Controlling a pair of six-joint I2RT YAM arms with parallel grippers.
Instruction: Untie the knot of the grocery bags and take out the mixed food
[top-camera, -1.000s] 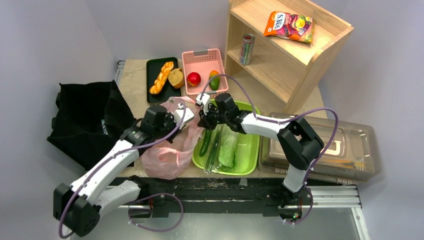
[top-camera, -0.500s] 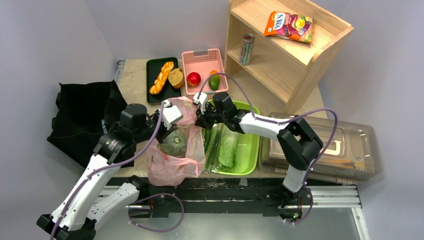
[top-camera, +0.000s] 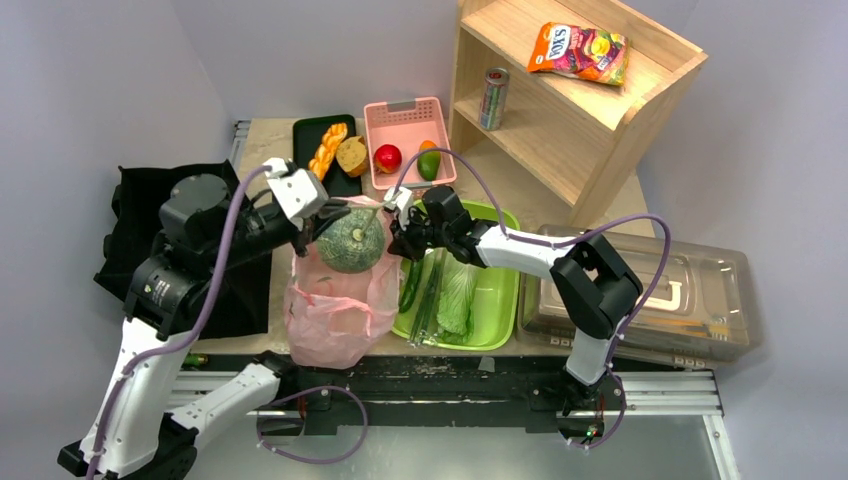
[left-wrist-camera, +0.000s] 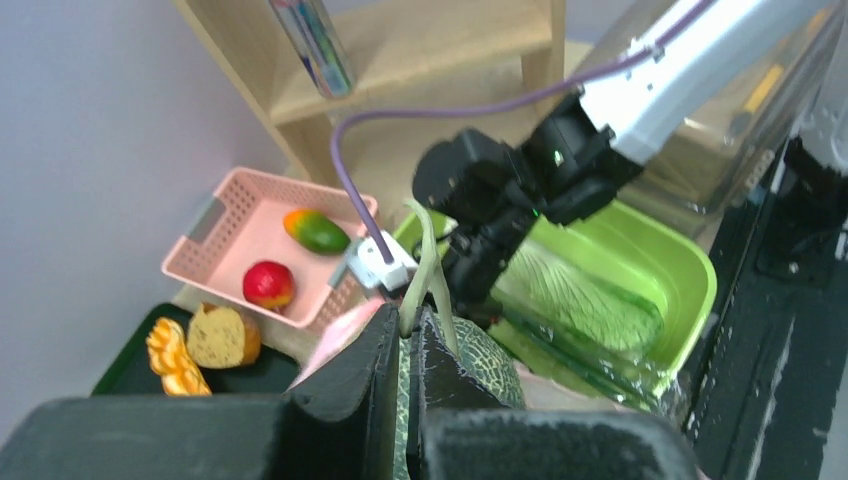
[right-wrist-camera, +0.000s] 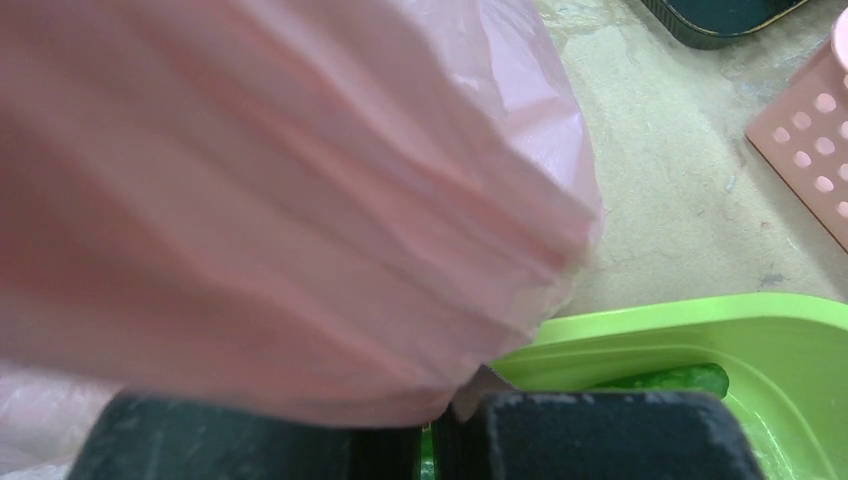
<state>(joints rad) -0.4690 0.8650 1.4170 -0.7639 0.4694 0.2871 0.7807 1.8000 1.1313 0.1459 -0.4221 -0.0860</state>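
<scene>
Left gripper (left-wrist-camera: 405, 330): closed tight on the stem of the dark green round fruit (top-camera: 352, 241), holding it up over the bag's open top.
Right gripper (top-camera: 399, 242): pinched shut on the rim of the pink bag (top-camera: 335, 310).
Pink bag: at the near edge of the table (top-camera: 262, 150), just beside the green tub (top-camera: 497, 300).
Green tub: holds the cucumber (top-camera: 410, 285) and the cabbage (top-camera: 458, 290).

A dark green round fruit (top-camera: 351, 241) hanging over the crinkled pink bag (top-camera: 338, 312), cabbage (top-camera: 458, 292) and cucumber (top-camera: 409, 285) lying in the adjacent green tub (top-camera: 498, 292)
</scene>
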